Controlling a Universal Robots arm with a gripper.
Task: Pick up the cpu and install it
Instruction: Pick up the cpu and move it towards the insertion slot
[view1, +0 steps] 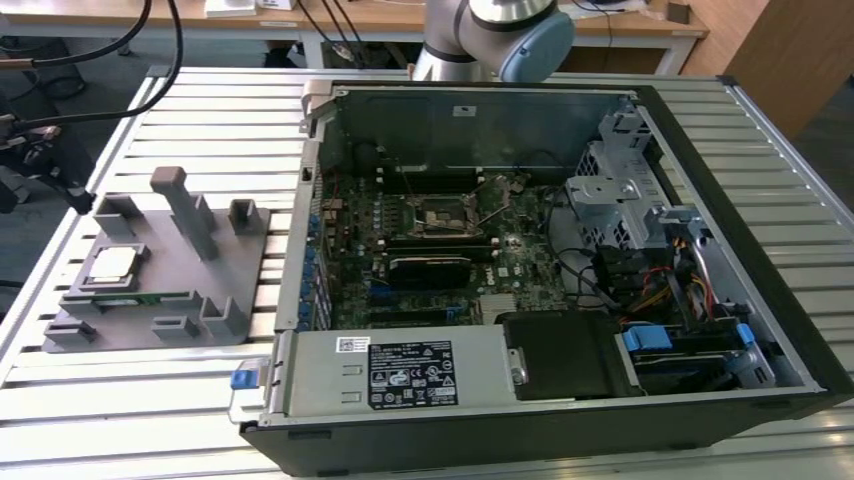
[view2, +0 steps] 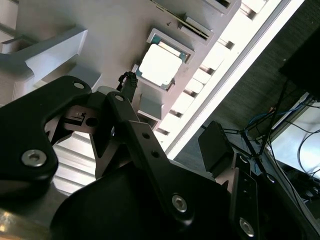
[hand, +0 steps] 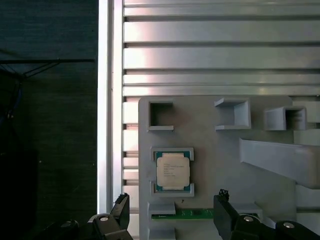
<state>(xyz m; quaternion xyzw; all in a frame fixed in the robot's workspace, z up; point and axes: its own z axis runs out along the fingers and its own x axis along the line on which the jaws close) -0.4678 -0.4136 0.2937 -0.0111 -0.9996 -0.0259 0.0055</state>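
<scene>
The cpu (view1: 112, 263) (hand: 172, 171) (view2: 160, 65) lies flat in a recess of the grey tray (view1: 154, 285) (hand: 215, 150), beside the computer case (view1: 534, 430). The claw (hand: 171, 197) hangs over the tray, fingers spread apart and empty.

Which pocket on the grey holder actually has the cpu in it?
The framed pocket beside the green memory stick: the cpu lies flat in it. The other square pockets on the holder are empty.

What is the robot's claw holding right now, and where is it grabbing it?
Nothing. In the first wrist view the gripper is open and empty, and the cpu lies in its grey holder, with no finger touching it.
</scene>
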